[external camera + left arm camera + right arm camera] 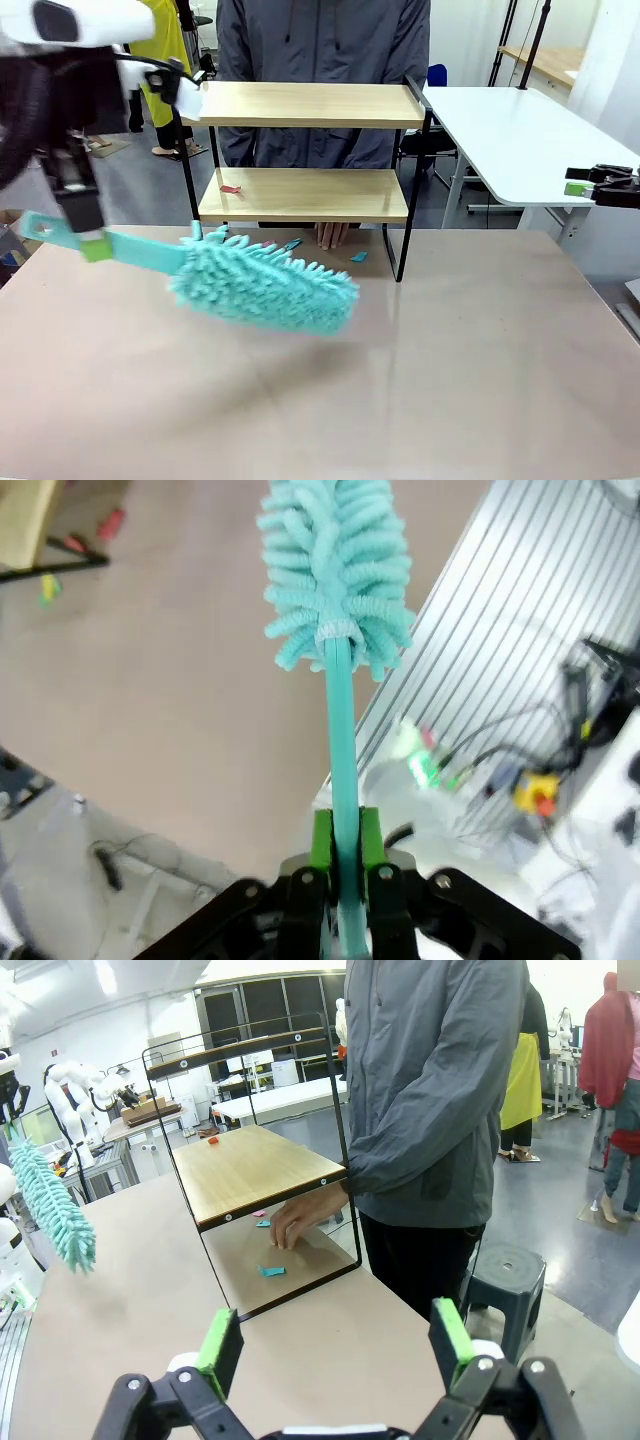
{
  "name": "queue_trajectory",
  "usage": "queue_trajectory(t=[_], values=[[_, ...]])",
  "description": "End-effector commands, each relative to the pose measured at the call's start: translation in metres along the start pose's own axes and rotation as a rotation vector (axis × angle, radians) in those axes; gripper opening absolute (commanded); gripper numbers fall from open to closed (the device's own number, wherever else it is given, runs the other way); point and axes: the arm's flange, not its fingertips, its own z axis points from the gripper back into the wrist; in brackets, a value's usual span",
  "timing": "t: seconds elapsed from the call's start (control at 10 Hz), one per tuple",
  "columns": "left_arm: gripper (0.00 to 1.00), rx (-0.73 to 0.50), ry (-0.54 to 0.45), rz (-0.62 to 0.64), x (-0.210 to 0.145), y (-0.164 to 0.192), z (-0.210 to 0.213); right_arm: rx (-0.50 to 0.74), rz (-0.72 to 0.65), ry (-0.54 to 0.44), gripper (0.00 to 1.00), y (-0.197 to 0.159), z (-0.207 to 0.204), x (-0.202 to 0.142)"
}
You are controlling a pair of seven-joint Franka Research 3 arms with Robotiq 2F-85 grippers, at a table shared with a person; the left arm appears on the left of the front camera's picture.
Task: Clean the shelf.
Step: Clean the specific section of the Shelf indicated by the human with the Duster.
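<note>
The shelf (305, 105) stands at the table's far side, two light wooden boards in a black frame. A red scrap (230, 188) lies on its lower board, and teal scraps (358, 256) lie on the table beneath. My left gripper (93, 243) is shut on the handle of a fluffy teal duster (265, 285), whose head hangs over the table in front of the shelf. From the left wrist, my left gripper (345, 852) clamps the handle and the duster (335, 570) points away. My right gripper (585, 183) is open at the far right. The right wrist view has my right gripper (335, 1345), the shelf (260, 1160) and the duster (55, 1210).
A person in a grey jacket stands behind the shelf, one hand (332, 235) resting on the table under the lower board, the same hand (300, 1220) near the teal scraps (270, 1271). A white table (520, 130) stands at the back right. The tan table (450, 380) is bare in front.
</note>
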Motion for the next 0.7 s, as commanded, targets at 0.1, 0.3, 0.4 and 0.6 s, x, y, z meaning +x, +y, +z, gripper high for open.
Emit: queue_trajectory(t=[0.1, 0.3, 0.4, 0.6], values=[[0.13, 0.003, -0.116, 0.142, 0.044, -0.024, -0.036, 0.000, 0.007, -0.003, 1.00, 0.001, -0.001, 0.004], [0.13, 0.013, -0.130, 0.192, 0.077, -0.045, -0.054, 0.000, 0.007, -0.003, 1.00, 0.001, -0.001, 0.004], [0.13, 0.020, -0.136, 0.210, 0.088, -0.051, -0.059, 0.000, 0.007, -0.003, 1.00, 0.001, -0.001, 0.004], [0.13, -0.014, -0.046, 0.170, 0.113, -0.049, -0.069, 0.000, 0.007, -0.003, 1.00, 0.001, -0.001, 0.004]])
